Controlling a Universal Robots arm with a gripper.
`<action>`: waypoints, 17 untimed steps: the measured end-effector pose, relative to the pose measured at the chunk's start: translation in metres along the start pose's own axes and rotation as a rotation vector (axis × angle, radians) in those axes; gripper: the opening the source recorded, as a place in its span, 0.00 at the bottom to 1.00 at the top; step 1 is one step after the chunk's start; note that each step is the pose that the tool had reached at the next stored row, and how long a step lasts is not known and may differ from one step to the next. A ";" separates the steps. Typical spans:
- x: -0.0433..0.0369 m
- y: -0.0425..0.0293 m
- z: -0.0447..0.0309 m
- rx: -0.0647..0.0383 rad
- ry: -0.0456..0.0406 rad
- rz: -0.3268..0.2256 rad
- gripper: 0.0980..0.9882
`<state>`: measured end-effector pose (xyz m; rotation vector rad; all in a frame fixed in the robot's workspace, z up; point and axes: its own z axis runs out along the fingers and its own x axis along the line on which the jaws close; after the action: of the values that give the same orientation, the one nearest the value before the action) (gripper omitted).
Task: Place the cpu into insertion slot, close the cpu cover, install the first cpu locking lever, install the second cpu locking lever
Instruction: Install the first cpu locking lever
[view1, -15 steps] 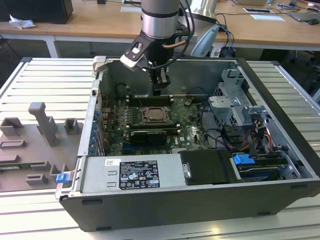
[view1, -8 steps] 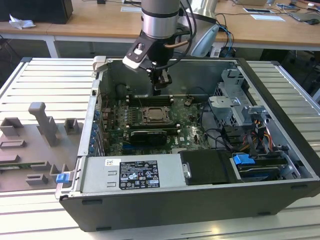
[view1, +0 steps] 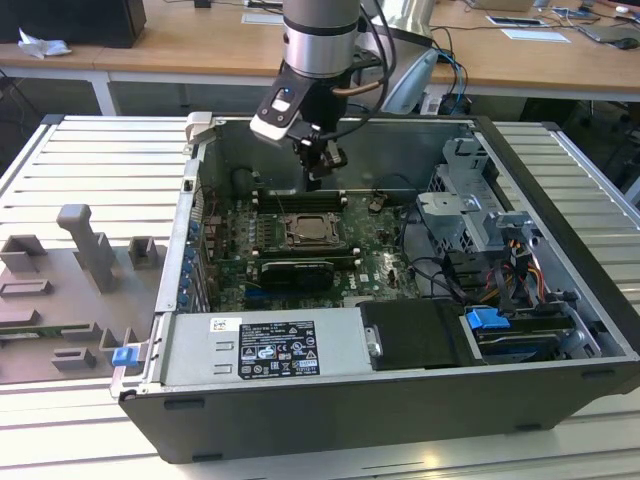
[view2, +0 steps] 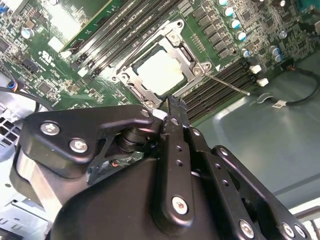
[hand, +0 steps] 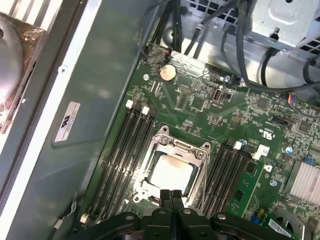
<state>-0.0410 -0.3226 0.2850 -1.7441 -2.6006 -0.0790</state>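
Exterior view, cpu (view1: 309, 232) below gripper (view1: 318, 180)

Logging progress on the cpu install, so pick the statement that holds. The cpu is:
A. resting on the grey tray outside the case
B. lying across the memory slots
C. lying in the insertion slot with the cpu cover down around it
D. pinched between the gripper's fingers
C: in the first wrist view the pale cpu lies flat, framed by the lowered cpu cover, and the gripper has its fingers together with nothing between them.
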 end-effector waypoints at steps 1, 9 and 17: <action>0.0000 0.0000 0.0000 0.000 0.0005 -0.012 0.01; 0.0000 0.0000 0.0000 0.003 0.0031 -0.085 0.01; 0.0000 0.0000 0.0002 0.009 0.0089 -0.243 0.01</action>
<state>-0.0410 -0.3226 0.2848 -1.4128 -2.7878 -0.0765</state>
